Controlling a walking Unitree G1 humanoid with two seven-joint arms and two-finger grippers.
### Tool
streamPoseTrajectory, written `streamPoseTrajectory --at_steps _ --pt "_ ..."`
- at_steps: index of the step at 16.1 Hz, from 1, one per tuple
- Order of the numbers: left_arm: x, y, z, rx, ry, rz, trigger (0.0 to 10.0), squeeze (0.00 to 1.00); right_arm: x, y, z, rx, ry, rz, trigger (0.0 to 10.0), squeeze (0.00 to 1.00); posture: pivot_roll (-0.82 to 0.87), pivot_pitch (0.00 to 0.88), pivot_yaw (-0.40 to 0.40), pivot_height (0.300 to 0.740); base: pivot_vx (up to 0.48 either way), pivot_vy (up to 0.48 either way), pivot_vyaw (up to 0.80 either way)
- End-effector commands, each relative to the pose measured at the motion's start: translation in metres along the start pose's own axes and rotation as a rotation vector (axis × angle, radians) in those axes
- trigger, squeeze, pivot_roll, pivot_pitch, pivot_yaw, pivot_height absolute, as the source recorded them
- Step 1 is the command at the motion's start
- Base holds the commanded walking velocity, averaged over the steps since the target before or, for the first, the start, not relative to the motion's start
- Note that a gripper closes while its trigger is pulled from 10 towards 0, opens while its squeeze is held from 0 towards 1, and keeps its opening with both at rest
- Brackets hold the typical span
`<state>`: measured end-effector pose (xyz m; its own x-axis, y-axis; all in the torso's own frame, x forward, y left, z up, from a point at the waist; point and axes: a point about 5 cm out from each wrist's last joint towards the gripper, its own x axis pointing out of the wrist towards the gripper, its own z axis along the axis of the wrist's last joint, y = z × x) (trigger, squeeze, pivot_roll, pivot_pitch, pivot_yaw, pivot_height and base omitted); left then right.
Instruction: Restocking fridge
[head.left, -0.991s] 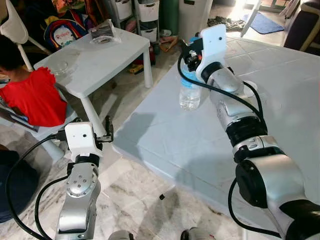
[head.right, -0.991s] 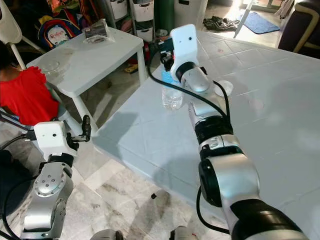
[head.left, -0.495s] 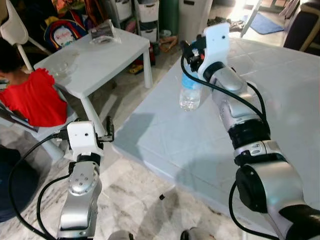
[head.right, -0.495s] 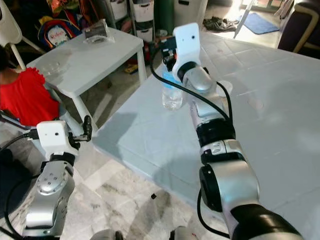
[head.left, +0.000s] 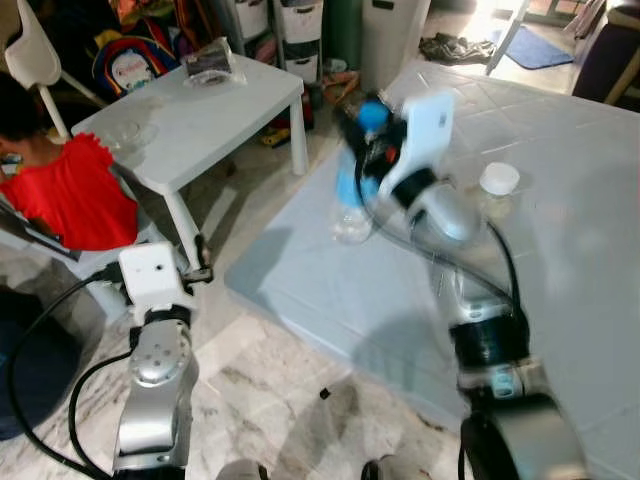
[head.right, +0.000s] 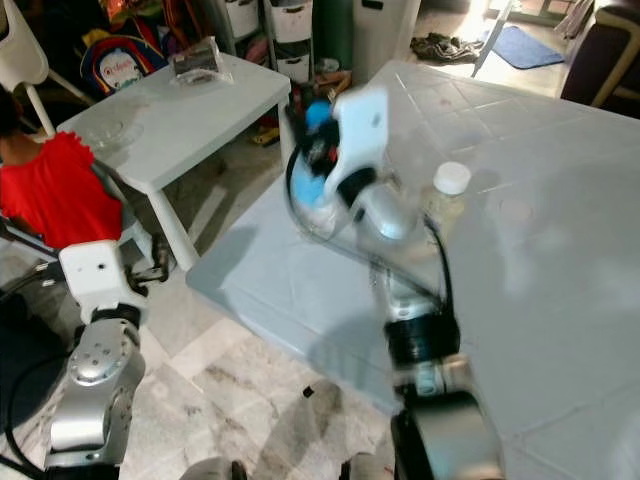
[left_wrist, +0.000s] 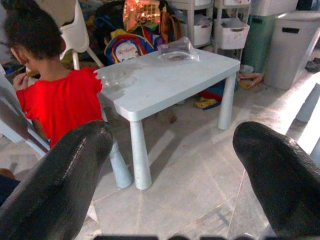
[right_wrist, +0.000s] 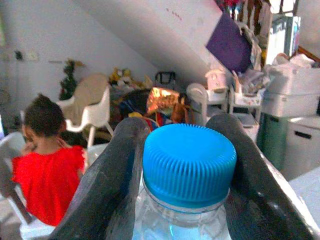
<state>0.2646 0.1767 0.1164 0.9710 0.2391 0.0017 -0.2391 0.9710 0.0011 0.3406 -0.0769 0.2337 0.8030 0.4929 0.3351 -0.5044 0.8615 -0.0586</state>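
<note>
Right tool (right_wrist: 187, 165): both black fingers (right_wrist: 107, 185) pressed against the neck of a clear water bottle (head.left: 352, 200), just under its blue cap (right_wrist: 189, 162); grip is on the bottle, not on the cap itself. Bottle stands near the corner of the large pale tabletop (head.left: 560, 250); whether its base touches or is just clear of the surface cannot be told, the arm being blurred. A second container with a white lid (head.left: 498, 180) stands nearby on the same tabletop. Left tool (left_wrist: 170, 170): fingers spread wide, nothing between them, hanging low over the floor; beyond it a small white table (left_wrist: 170, 80) and a seated person in red (left_wrist: 62, 100). Judgement: bottle looks thin-walled and smooth, light to moderate with water; neck is stiff, body would dent if squeezed; hold below the cap ridge is sound, provided the bottle is kept upright against swinging.
</note>
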Motion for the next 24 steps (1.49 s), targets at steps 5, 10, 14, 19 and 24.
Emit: streamPoseTrajectory --at_steps 5,10,14,19,24 --pt "0.002 -0.004 -0.002 -0.002 0.008 0.006 10.0 0.00 -0.022 0.021 -0.011 0.060 0.020 0.009 10.0 0.00 -0.04 0.051 0.047 0.740 0.000 0.239 0.00" --pt "0.004 -0.005 -0.003 0.001 0.009 0.002 10.0 0.00 -0.033 0.032 -0.017 0.035 0.050 0.045 10.0 0.00 -0.04 0.046 0.043 0.740 0.000 0.462 0.27" --pt "0.001 -0.006 -0.004 0.005 0.001 -0.003 10.0 0.00 -0.034 0.033 -0.016 0.046 0.050 0.052 10.0 0.00 -0.04 0.046 0.045 0.740 0.000 0.480 0.80" --pt "-0.002 -0.004 -0.003 0.056 -0.031 -0.021 10.0 0.00 -0.039 0.036 -0.021 0.062 0.071 0.058 10.0 0.00 -0.04 0.049 0.050 0.740 0.000 0.150 0.80" --pt "-0.033 0.014 -0.027 0.076 0.044 -0.110 10.0 0.00 -0.064 0.013 -0.029 0.133 0.150 -0.021 10.0 0.00 -0.05 0.055 0.065 0.740 0.000 0.000 0.80"
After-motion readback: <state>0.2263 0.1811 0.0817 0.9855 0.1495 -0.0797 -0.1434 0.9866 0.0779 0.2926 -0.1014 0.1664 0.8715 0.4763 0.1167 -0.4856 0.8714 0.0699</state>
